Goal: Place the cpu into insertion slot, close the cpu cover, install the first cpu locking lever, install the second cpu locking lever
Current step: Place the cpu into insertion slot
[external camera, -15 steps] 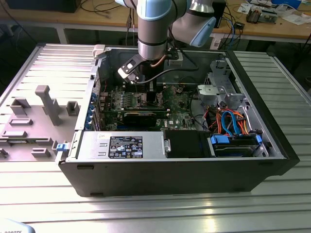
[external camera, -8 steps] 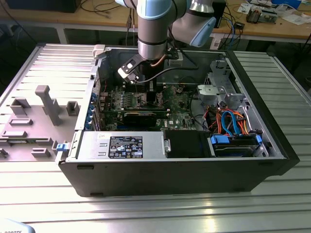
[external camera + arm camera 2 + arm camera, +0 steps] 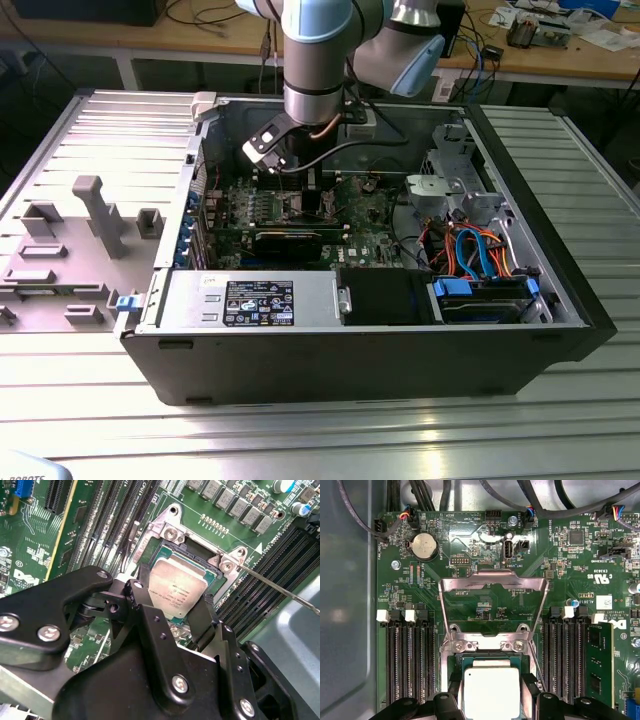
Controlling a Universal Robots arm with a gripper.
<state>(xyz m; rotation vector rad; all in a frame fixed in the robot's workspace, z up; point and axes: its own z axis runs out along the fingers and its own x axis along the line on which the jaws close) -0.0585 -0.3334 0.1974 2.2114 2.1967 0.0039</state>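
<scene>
Step one is in hand, the placing of the chip. In the exterior view the arm [image 3: 318, 60] reaches down into the open computer case [image 3: 350, 350], its wrist over the far part of the green motherboard [image 3: 372, 218], a little toward the exterior view's left of centre. Down at the business end, the gripper [image 3: 171, 596] straddles the cpu [image 3: 177, 582], and the black fingers [image 3: 134, 594] look pressed against two opposite edges of it, so I call it a closed grip on the chip, though the contact line itself is hard to make out. The cpu sits squarely within the black rim of the socket [image 3: 196, 554], silver top up, and looks level; whether it is fully bedded I cannot tell. The cpu cover [image 3: 492, 582] is swung wide open, its silvery frame lying back over the board on the far side of the socket from the gripper, nothing closed yet. A thin locking lever [image 3: 280, 586] juts free from one socket corner, not latched. My read: placement is nearly done, cover and both levers untouched. Release calls for a flat, square chip and a straight, clean parting, so nothing drags it askew.
</scene>
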